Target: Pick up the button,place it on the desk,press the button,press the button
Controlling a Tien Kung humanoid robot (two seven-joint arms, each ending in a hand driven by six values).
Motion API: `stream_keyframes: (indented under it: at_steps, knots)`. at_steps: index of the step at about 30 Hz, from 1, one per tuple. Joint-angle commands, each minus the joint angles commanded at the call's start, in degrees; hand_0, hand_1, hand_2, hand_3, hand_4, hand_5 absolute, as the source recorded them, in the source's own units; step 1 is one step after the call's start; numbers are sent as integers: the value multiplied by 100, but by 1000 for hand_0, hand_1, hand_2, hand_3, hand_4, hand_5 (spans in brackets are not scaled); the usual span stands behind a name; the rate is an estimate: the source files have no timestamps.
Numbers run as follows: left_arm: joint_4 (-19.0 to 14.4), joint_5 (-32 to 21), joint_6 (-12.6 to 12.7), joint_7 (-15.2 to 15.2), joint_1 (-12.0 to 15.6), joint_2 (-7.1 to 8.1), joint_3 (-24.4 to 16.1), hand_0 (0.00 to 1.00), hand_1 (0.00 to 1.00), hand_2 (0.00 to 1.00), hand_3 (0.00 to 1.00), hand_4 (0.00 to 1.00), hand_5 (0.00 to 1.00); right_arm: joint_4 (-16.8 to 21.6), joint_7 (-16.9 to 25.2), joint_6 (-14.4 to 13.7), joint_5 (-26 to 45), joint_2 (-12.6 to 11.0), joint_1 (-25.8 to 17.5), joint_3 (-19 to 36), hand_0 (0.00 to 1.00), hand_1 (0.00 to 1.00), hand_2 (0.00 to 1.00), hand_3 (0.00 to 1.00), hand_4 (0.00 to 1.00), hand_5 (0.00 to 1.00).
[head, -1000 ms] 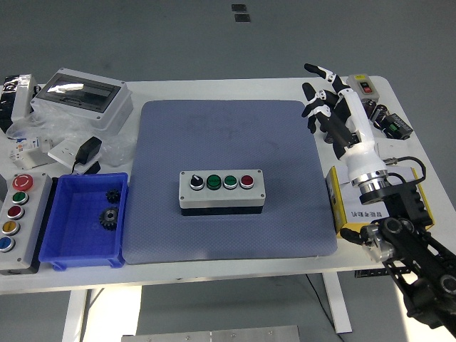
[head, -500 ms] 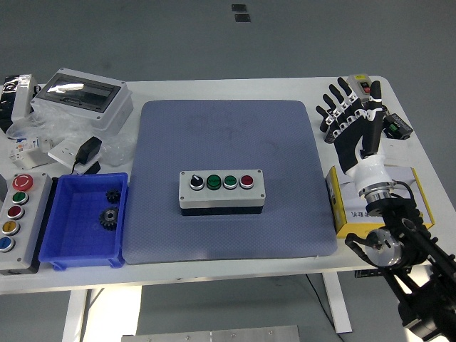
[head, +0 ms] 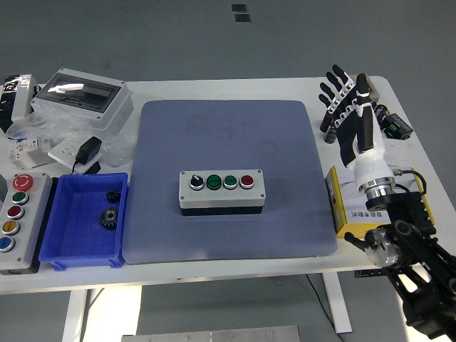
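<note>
A grey button box (head: 221, 189) with a black selector knob, two green buttons and a red button lies on the blue mat (head: 228, 135) at its middle. My right hand (head: 344, 103) is raised over the table's right side, well to the right of and beyond the box, fingers spread and holding nothing. The left arm is not in view.
A blue bin (head: 84, 219) with two black gears stands left of the mat. A second button box (head: 17, 217) with coloured buttons lies at the far left. A clear-lidded enclosure (head: 83, 96) and clutter sit at the back left. A yellow box (head: 348, 203) lies under my right forearm.
My right hand opened from fingers partly curled to fingers spread, and shifted slightly right and up. The button box has not moved.
</note>
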Motion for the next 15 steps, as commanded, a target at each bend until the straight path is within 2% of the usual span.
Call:
stream_keyframes:
  at_steps: [15]
  knots:
    - [0, 105, -7, 49, -64, 99, 31, 629, 578, 532, 621, 681, 561, -20, -4, -102, -77, -47, 14, 81, 981, 901, 898, 894, 998, 998]
